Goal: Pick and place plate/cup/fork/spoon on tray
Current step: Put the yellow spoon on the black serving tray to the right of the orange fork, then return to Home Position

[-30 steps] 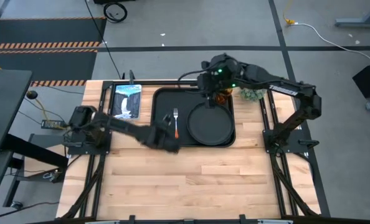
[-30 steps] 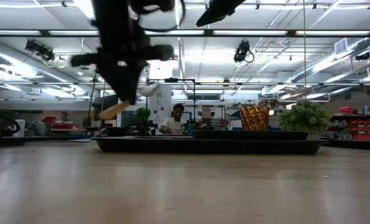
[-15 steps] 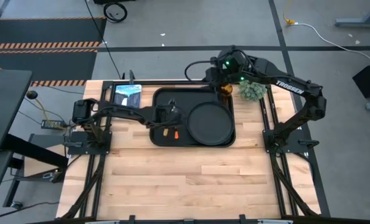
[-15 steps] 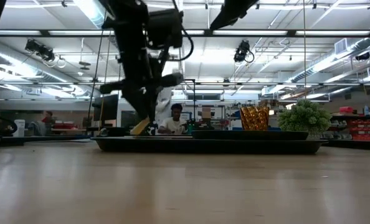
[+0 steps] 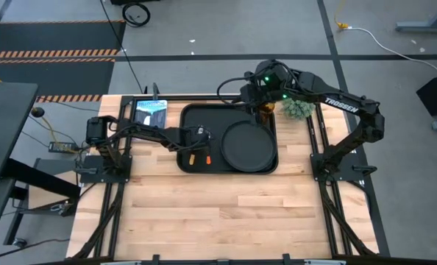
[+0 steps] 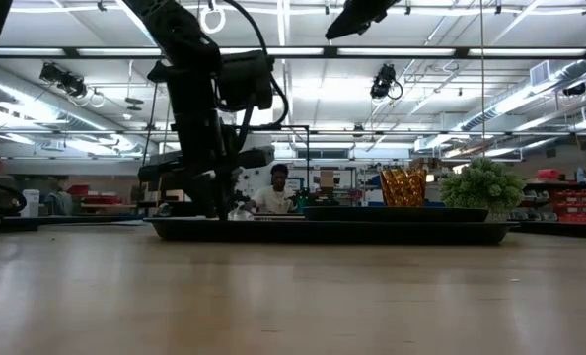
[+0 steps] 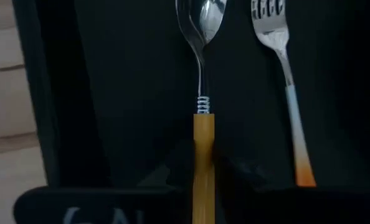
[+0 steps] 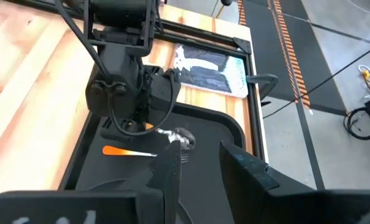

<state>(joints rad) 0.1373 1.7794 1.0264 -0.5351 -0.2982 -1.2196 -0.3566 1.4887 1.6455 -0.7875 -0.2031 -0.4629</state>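
The black tray (image 5: pixel 229 110) lies at the far middle of the table. The round black plate (image 5: pixel 249 145) lies in its right half. The amber cup (image 5: pixel 265 110) stands at the tray's far right corner and also shows in the low view (image 6: pixel 403 187). The fork (image 7: pixel 278 56) lies in the tray's left half, tines far and orange handle near. My left gripper (image 5: pixel 195 147) is low over the tray and shut on the spoon (image 7: pixel 200 37), which is parallel to the fork on its left. My right gripper (image 8: pixel 197 149) is open and empty, above the tray's far edge. My left gripper pinches the spoon's yellow handle (image 7: pixel 203 149) between its two fingers, partway along it. The handle's near end (image 5: pixel 191 158) sticks out past the fingers. The fingers come from above and lie across the handle. The spoon is level, bowl (image 8: pixel 184 138) toward the far edge; whether it rests on the tray floor I cannot tell.
A small green potted plant (image 5: pixel 299 109) stands just right of the tray's far corner. A tablet (image 5: pixel 149 118) lies left of the tray. Dark frame rails run along both table sides. Bare wood fills the near half. A person (image 6: pixel 278 187) sits in the room behind.
My left gripper has carried the spoon from the tray's near left edge toward the far edge and down into the tray. The spoon was tilted in the air. It is now level and low beside the fork. My right gripper has moved slightly to the right.
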